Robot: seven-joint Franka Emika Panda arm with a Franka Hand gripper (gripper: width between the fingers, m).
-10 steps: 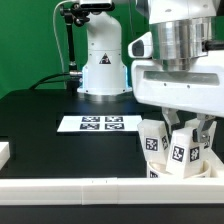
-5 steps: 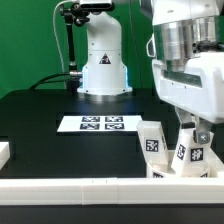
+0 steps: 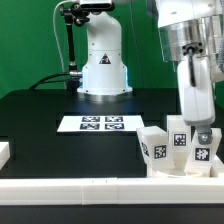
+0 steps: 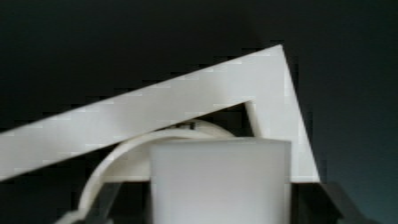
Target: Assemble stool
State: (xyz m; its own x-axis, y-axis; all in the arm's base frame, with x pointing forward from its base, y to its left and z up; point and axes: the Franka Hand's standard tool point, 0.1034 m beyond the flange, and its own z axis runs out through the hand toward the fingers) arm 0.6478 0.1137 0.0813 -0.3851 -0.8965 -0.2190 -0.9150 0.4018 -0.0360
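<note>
Stool legs (image 3: 178, 146) stand clustered at lower right of your exterior frame; your gripper (image 3: 203, 140) sits among them, pinching one leg (image 4: 217, 178)

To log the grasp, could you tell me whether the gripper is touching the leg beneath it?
Yes. In the exterior view the gripper overlaps the leg, hiding the contact; the wrist view shows a white block between the fingertips.

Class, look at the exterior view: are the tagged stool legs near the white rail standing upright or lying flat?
Upright. The stool legs stand on end beside the hand, tags facing the camera.
</note>
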